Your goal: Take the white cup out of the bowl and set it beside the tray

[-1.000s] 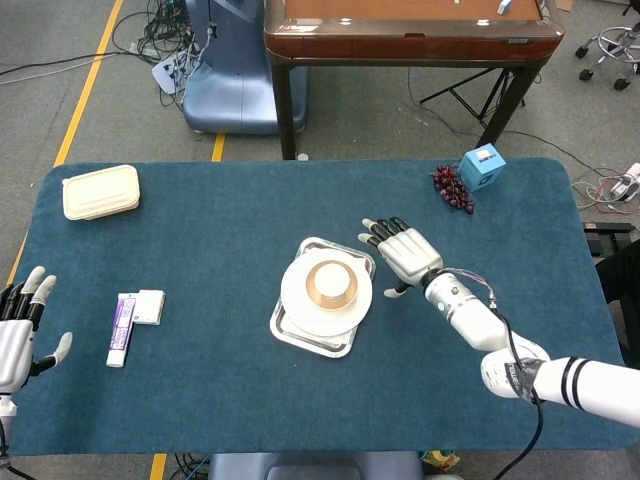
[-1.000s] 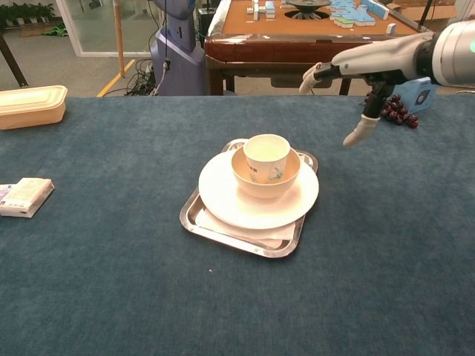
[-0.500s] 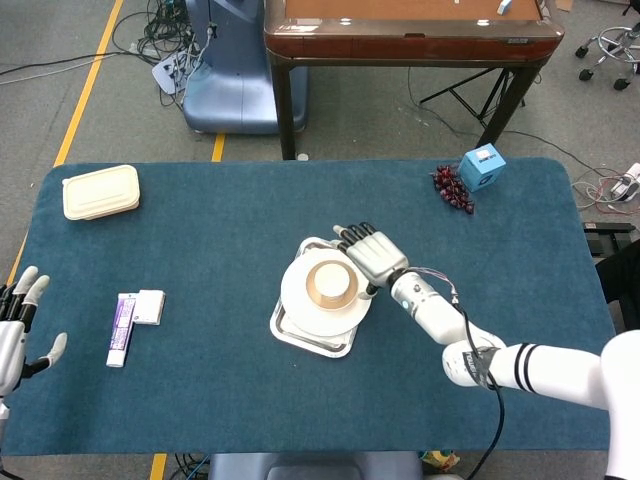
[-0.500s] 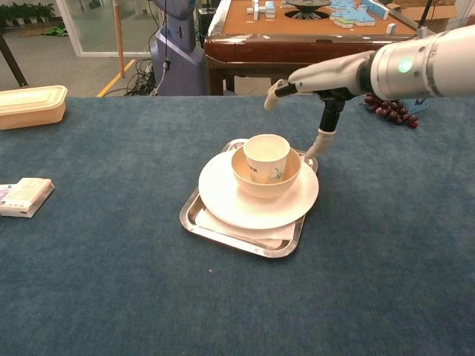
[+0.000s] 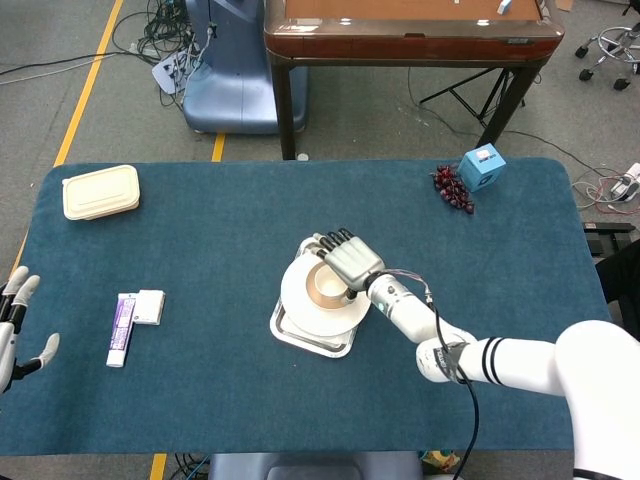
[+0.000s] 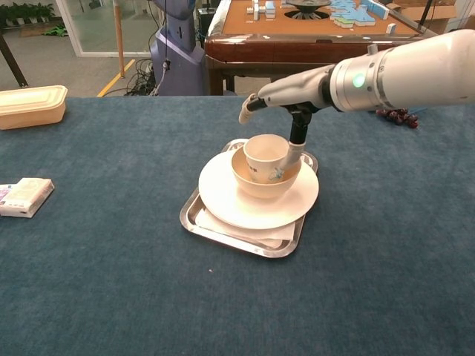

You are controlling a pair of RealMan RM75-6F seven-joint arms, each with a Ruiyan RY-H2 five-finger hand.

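The white cup (image 6: 266, 155) stands upright in a cream bowl (image 6: 261, 184), which sits on a white plate (image 6: 252, 202) over a steel tray (image 6: 230, 236). My right hand (image 6: 295, 90) hovers just over the cup, fingers (image 6: 249, 109) stretched out flat past its far rim. Its thumb (image 6: 291, 153) hangs down by the cup's right side and nothing is gripped. From the head view, the right hand (image 5: 347, 259) covers the back edge of the cup (image 5: 323, 286). My left hand (image 5: 14, 328) is at the table's left edge, fingers spread and empty.
A cream lunch box (image 5: 100, 191) lies at the back left. A purple tube (image 5: 121, 330) and a small white box (image 5: 150, 306) lie front left. Grapes (image 5: 452, 188) and a blue cube (image 5: 482, 166) sit at the back right. Bare blue cloth (image 6: 386, 222) surrounds the tray.
My right hand has moved left from the tray's right side to just over the cup, thumb now beside it. The left hand has drifted slightly down and left.
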